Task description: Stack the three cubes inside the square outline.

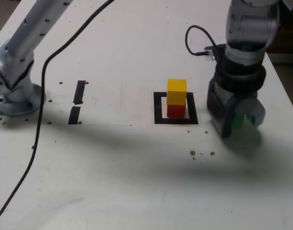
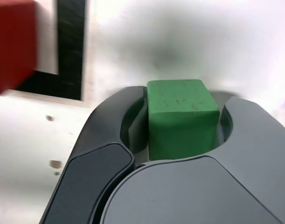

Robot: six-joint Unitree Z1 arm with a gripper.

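Observation:
A yellow cube (image 1: 177,91) sits on top of a red cube (image 1: 175,110) inside the black square outline (image 1: 158,108). To the exterior view's right of the outline, my gripper (image 1: 238,125) stands low on the table. A green cube (image 1: 238,120) shows only as a sliver between its jaws. In the wrist view the green cube (image 2: 182,116) fills the gap of the gripper (image 2: 184,99), with both jaws pressed against its sides. The red cube (image 2: 14,44) and a corner of the outline (image 2: 70,46) show blurred beyond it.
The arm's silver base (image 1: 12,81) stands at the exterior view's left, and a black cable (image 1: 38,120) trails from it toward the front edge. Two short black strips (image 1: 79,92) lie left of the outline. Small specks (image 1: 199,153) dot the white table near the gripper.

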